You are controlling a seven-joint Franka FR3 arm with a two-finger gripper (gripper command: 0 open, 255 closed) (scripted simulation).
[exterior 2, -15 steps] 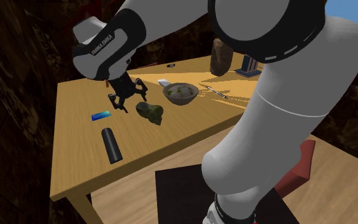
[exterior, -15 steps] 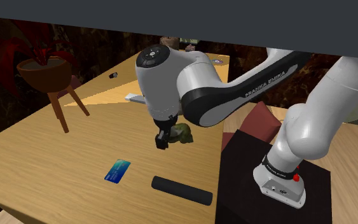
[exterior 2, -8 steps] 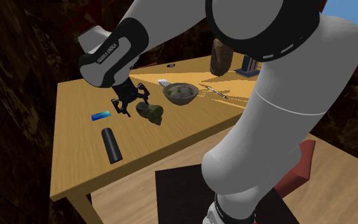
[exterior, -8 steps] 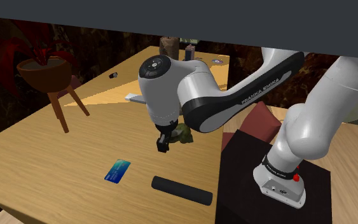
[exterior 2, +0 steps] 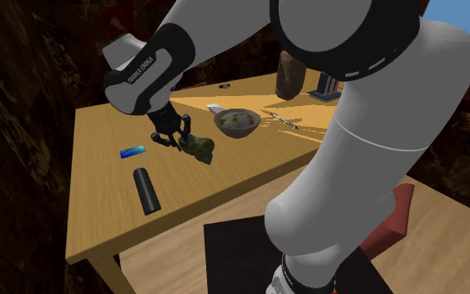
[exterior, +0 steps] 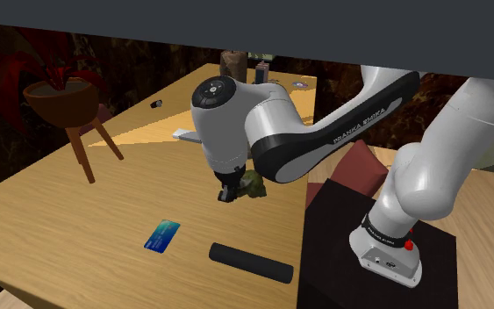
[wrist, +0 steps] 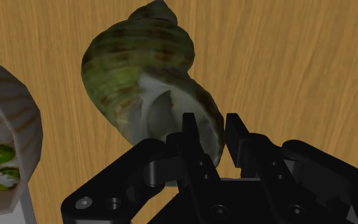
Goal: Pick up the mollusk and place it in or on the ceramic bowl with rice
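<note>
Currently, the gripper point(exterior 2: 174, 140) is lowered close to the table point(exterior 2: 99, 225) and is set against the shell point(exterior 2: 199, 148), an olive-green spiral with a pale opening. In the wrist view, the jaws are seen drawn close together, with the thin lip of the shell pinched between the two fingers point(wrist: 193, 137). The bulk of the shell extends beyond the fingertips, over the wood. The shell is seen resting on the table. The bowl point(exterior 2: 238, 122) is located near the shell, to the second exterior view's right and slightly farther off, and is not touched by it. A pale and green filling is visible in the bowl. A blue card point(exterior 2: 132, 152) is laid flat to the left of the gripper in the same view. A black bar point(exterior 2: 147, 190) is laid nearer than the card, well apart from the shell. In the shoulder view, the gripper is hung beneath the white wrist, and the shell is seen just to its right. A potted plant point(exterior: 65, 98) on a three-legged stand is placed at the shoulder view's left.
</note>
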